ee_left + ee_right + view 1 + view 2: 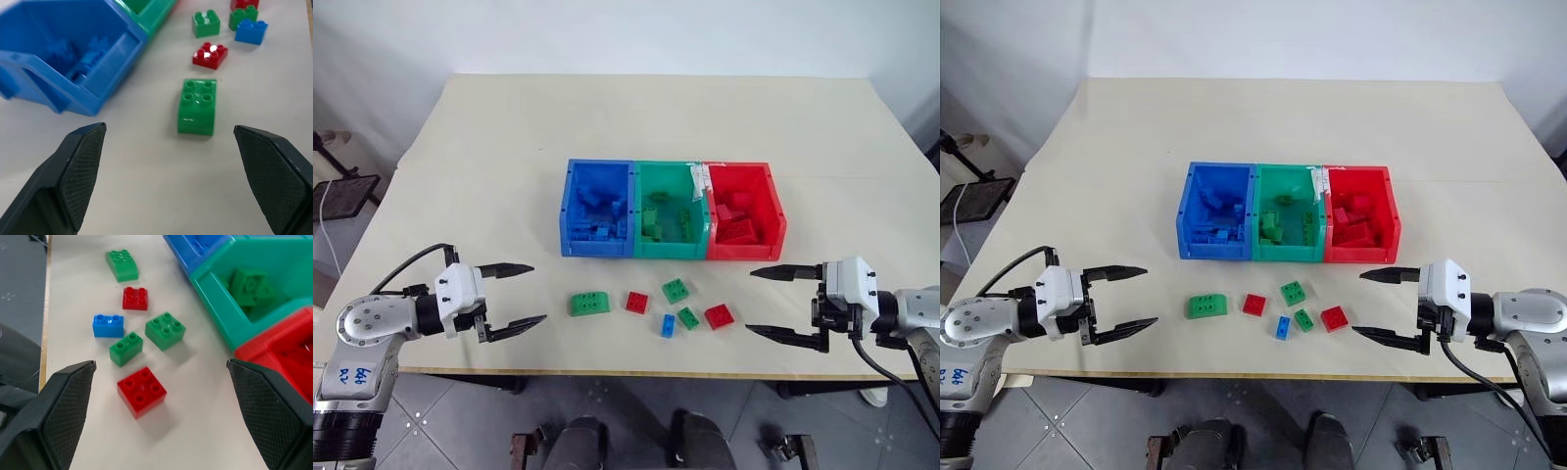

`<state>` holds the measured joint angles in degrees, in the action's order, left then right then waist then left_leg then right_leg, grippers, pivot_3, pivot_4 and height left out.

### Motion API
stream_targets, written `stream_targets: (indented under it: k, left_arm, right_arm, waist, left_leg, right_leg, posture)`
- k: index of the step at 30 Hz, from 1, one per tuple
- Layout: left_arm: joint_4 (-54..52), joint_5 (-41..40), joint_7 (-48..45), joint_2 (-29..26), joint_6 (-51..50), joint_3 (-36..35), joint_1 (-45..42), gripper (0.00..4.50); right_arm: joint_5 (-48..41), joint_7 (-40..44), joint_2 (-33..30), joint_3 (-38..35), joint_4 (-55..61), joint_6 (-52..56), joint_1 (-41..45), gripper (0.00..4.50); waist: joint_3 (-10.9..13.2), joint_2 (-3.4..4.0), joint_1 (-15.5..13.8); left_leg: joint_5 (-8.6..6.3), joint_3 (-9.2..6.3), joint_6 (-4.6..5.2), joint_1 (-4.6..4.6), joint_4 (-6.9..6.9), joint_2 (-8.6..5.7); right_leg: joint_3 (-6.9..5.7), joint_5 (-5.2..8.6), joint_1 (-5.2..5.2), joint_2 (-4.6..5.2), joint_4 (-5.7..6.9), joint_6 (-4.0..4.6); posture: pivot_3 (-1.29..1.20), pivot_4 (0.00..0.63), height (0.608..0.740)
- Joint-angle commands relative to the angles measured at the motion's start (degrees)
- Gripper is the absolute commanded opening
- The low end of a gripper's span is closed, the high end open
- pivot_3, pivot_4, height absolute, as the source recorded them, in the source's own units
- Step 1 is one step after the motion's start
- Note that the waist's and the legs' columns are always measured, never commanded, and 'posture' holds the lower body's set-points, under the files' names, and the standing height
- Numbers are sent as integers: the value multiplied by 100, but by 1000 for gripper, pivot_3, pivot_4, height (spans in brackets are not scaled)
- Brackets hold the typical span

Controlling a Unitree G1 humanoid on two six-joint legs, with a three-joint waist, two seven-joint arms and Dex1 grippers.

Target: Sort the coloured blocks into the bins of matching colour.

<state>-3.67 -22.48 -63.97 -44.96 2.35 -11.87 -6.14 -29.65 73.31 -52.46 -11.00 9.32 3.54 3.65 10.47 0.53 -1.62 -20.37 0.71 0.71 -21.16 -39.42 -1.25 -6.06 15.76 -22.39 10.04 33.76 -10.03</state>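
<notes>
Beige counter [460, 176]: six blocks left loose before bins [672, 245]. Both jaws released, nothing grasped. Oblong green block [590, 304] best approached squarely by left gripper [514, 294].

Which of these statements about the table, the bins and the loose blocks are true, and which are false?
1. Six blocks lie loose on the table in front of the bins. True.
2. Two of the loose blocks are blue. False: only one blue block is loose; three are green and two are red.
3. The green bin stands between the blue bin and the red bin. True.
4. The left tool holds a green block. False: it is open and holds nothing.
5. The right tool is open. True.
6. The red bin is empty. False: red blocks lie in it.
</notes>
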Motion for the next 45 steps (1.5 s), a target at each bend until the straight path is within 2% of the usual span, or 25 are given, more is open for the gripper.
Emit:
stream_targets:
  k: [1, 7, 10, 13, 17, 21, 26, 27, 29, 31, 36, 39, 42, 45]
  left_arm:
    - [-275, -203, -16, 31, -237, 85, -30, 4444]
    - [-1060, -401, -250, -16, -756, 577, 85, 4444]
    - [-1566, -501, -391, -46, -1027, 934, 8, 4444]
    - [-1715, -512, -517, -5, -1090, 1163, -97, 4444]
    - [-1539, -432, -470, 107, -1024, 1244, -190, 4444]
    - [-1348, -461, -430, 53, -1068, 1026, -63, 4444]
    - [-1136, -326, -375, -19, -869, 743, 154, 4444]
    - [-1124, -335, -373, -29, -858, 699, 185, 4500]
    - [-1094, -300, -307, -49, -832, 592, 284, 4500]
    - [-1094, -303, -275, -59, -824, 524, 370, 4500]
    - [-1202, -371, -234, 1, -798, 452, 511, 4500]
    - [-1238, -465, -26, 244, -677, 402, 341, 4500]
    - [-1323, -779, 519, 572, -1093, 230, 54, 4500]
    - [-1271, -710, 915, 746, -1249, 169, -137, 4500]
  right_arm:
    - [13, 33, -22, -270, 136, -141, -233, 4500]
    - [316, 233, -208, -762, -506, -659, -692, 4500]
    - [725, 508, -414, -672, -1161, -1289, -593, 4500]
    - [802, 504, -418, -295, -1210, -1070, -160, 4500]
    - [1160, 486, -274, 604, -895, -600, 481, 4500]
    - [1695, 325, 37, 1495, -849, -216, 1127, 4500]
    - [2050, 317, 246, 1987, -1172, -230, 1496, 4500]
    - [2061, 325, 264, 2034, -1191, -225, 1529, 4107]
    - [1980, 368, 362, 2099, -1168, -191, 1553, 3707]
    - [1985, 367, 386, 2100, -1133, -198, 1524, 3012]
    - [1825, 268, 309, 1762, -1107, -198, 1381, 1469]
    - [1433, -7, 401, 1355, -928, 184, 1331, 1451]
    - [551, -534, 654, 631, -614, 1075, 1398, 1451]
    - [285, -1109, 781, 78, -708, 1400, 1709, 1451]
  waist:
    - [0, 0, 2]
    - [0, 0, 10]
    - [0, 0, 31]
    - [0, 0, 42]
    - [0, 0, 61]
    - [0, 1, 63]
    - [-1, -2, 16]
    - [-3, -5, 22]
    - [-3, -6, 35]
    - [-3, -6, 47]
    - [-4, -6, 51]
    - [-4, -6, 11]
    - [-3, -6, 12]
    - [-4, -6, 31]
  left_leg:
    - [-2, 0, 2, 0, -2, 0]
    - [-12, 3, 5, -1, -10, 1]
    - [-12, 5, 5, 1, -12, 4]
    - [-12, 8, 5, 1, -14, 6]
    - [-14, 6, 1, 2, -14, 15]
    - [-15, 5, -1, -1, -18, 15]
    - [-19, 1, 4, -10, -30, 10]
    - [-20, 0, 3, -9, -32, 11]
    - [-21, -2, 2, -7, -33, 14]
    - [-22, -1, 0, -4, -32, 17]
    - [-24, 0, -3, -3, -32, 20]
    - [-24, 0, -3, -6, -38, 18]
    - [-27, -7, -3, -11, -48, 18]
    - [-29, -8, -6, -10, -49, 20]
  right_leg:
    - [0, 0, 1, 0, 0, 0]
    - [-3, 0, 2, 0, 2, 0]
    - [-3, 0, 3, -2, 1, 0]
    - [-1, 0, 4, -2, 0, 1]
    - [-2, 4, 1, -11, 4, 8]
    - [-2, 4, -1, -11, 2, 8]
    - [-4, 4, 1, -9, 1, 8]
    - [-5, 4, 3, -9, 0, 8]
    - [-7, 4, 5, -10, 1, 8]
    - [-7, 4, 5, -13, 3, 8]
    - [-7, 4, 4, -16, 4, 8]
    - [-7, 4, 6, -15, 4, 8]
    - [-7, 4, 6, -14, 6, 8]
    - [-8, 4, 4, -15, 12, 8]
  posture:
    - [0, 150, 740]
    - [0, 150, 740]
    - [0, 150, 740]
    - [0, 150, 740]
    - [0, 150, 740]
    - [0, 150, 740]
    - [0, 150, 740]
    - [0, 150, 740]
    - [0, 150, 740]
    - [0, 150, 740]
    - [0, 150, 740]
    - [0, 150, 740]
    - [0, 150, 740]
    - [0, 150, 740]
